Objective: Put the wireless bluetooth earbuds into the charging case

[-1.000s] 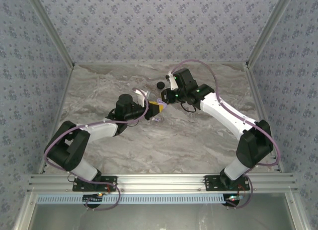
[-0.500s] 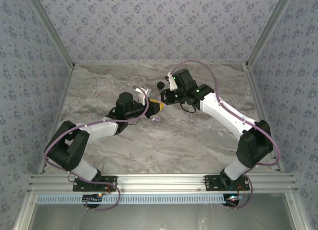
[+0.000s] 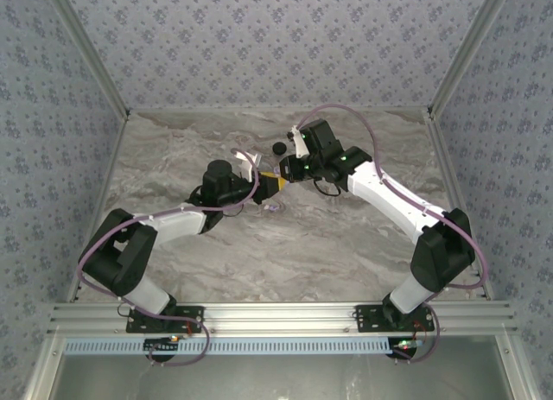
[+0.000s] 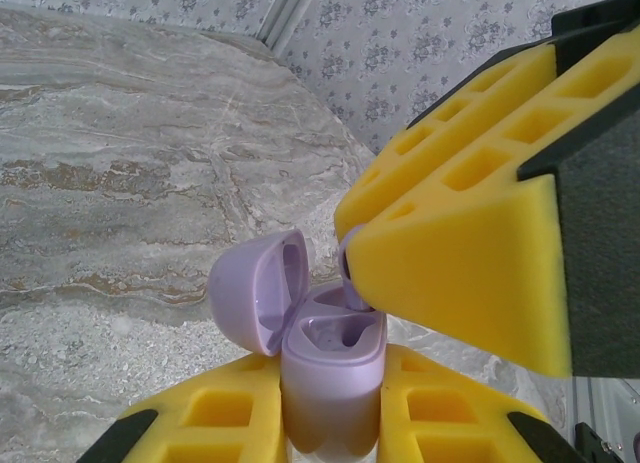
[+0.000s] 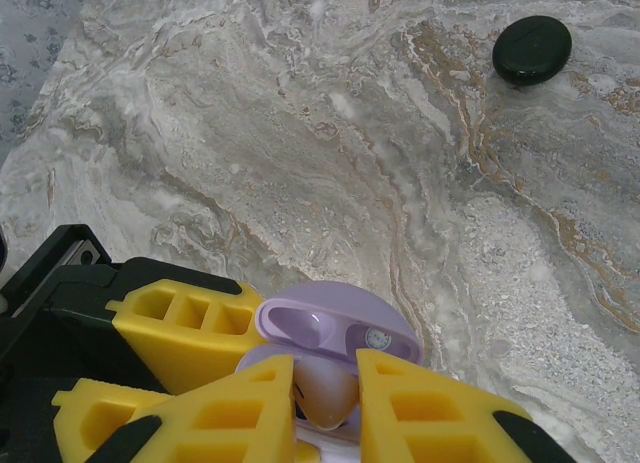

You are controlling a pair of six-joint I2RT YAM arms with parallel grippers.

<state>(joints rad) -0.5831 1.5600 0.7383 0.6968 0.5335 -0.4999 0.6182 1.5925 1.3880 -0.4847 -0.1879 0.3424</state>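
The charging case (image 4: 335, 368) stands upright, clamped between the yellow pads of my left claw (image 4: 335, 428). Its lid (image 4: 250, 293) is swung open to one side and one well inside is bare. One earbud (image 5: 325, 395) is pinched in my right claw (image 5: 325, 423), the pads pressed on it from both sides. Its lavender end sits right at the mouth of the case, over the other well, though I cannot tell whether it is seated. My two claws meet tip to tip over the middle of the marbled surface (image 3: 346, 236). A tiny lavender bit (image 3: 273, 207), too small to make out, lies on the surface just beside them. A black round object (image 5: 532, 49) rests farther back, apart from everything.
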